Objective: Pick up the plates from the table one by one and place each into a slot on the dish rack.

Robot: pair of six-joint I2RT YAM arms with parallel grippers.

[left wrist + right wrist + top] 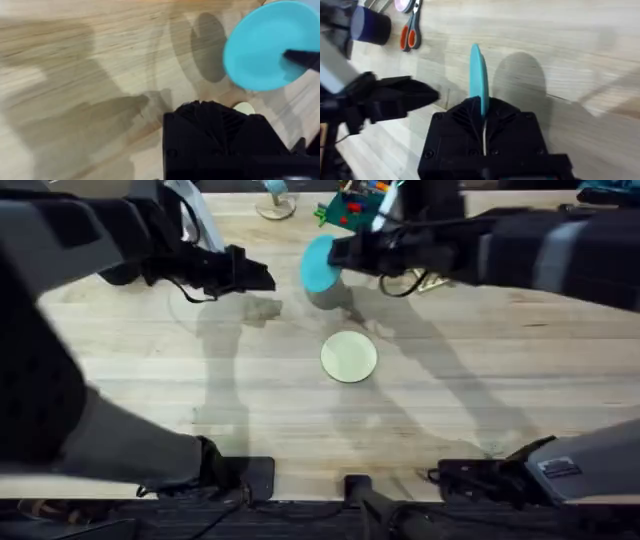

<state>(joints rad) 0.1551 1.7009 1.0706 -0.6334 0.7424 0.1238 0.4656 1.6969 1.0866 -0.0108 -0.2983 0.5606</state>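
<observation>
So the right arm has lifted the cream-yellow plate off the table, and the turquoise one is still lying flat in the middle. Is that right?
The colours are swapped. The right gripper holds the turquoise plate on edge above the table, clear in the right wrist view. The cream-yellow plate is the one lying flat in the middle, as the overhead view shows.

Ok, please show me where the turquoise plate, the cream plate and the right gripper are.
turquoise plate (262,47): left wrist view, middle of its face.
cream plate (349,357): overhead view, its centre, lying flat on the table.
right gripper (483,111): right wrist view, where its fingers clamp the turquoise plate's edge.
</observation>
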